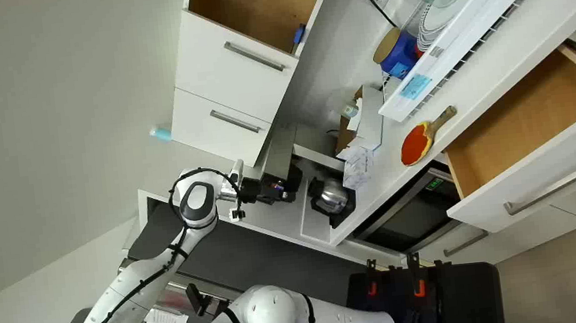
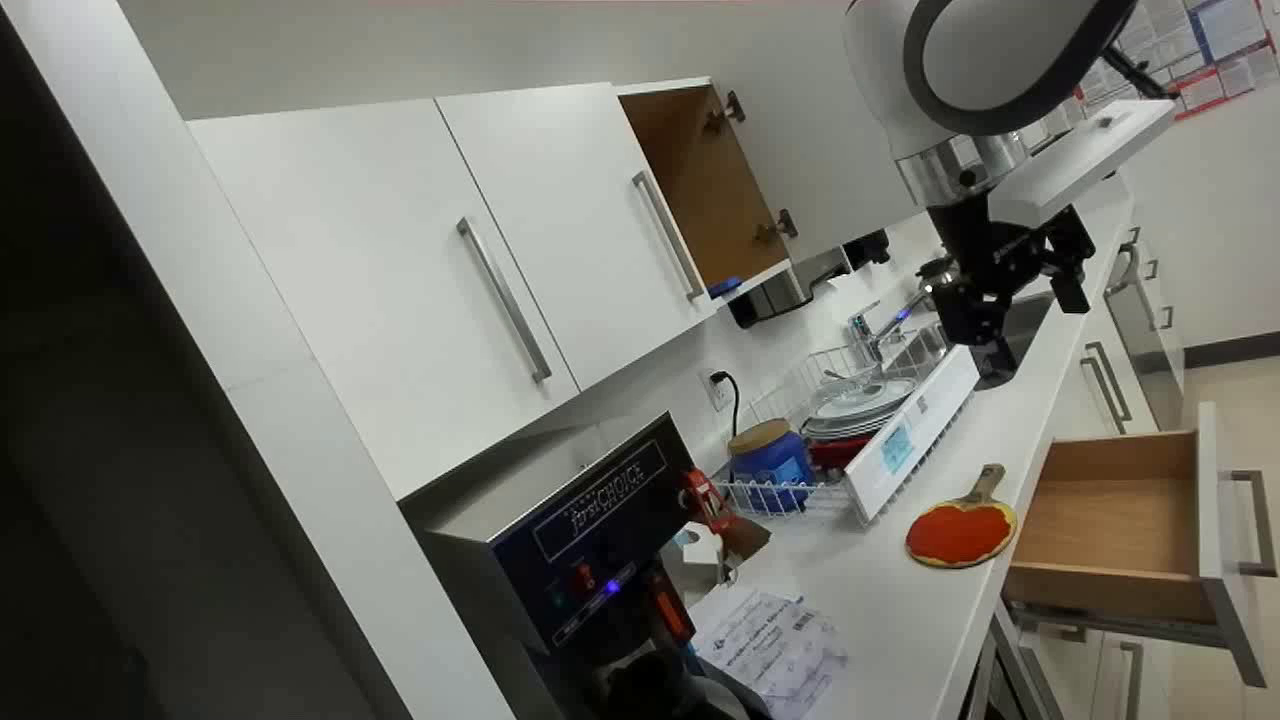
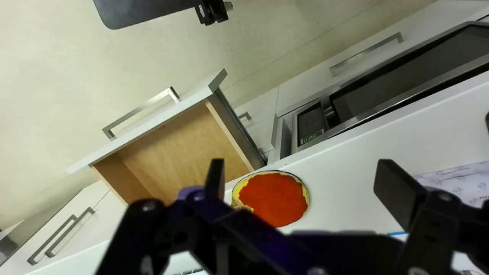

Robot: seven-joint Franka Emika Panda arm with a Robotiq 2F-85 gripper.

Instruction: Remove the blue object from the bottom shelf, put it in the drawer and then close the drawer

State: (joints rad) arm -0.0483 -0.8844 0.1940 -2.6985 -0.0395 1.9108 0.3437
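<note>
A: How is the hand (image 3: 304,181) found?

B: Spread and unloaded. It is poised above the table (image 2: 890,625), and in the wrist view a table-tennis paddle (image 3: 276,196) is seen beyond the gap between its fingers (image 3: 397,193); nothing is gripped.

A: And the blue object (image 2: 725,288)?

B: It is seen in both exterior views, apart from the hand, on the bottom shelf (image 2: 764,278) of the open wall cabinet (image 2: 688,172). In an exterior view it lies toward the left end, just beside the closed cabinet door (image 2: 585,225); its full shape cannot be told.

A: Presumably the reach to the shelf is the step in hand. How is it best done?

B: The hand should be raised to shelf level and turned toward the opening. The approach is best made from the right, so that the closed door is not struck. The fingers should be brought together only once the object is straddled; if nudged, it may be pushed deeper or tipped off the edge.

A: And afterwards?

B: The drawer (image 2: 1110,510), pulled out to the right of the paddle, can be entered from above; the object should be lowered well inside before release.
</note>
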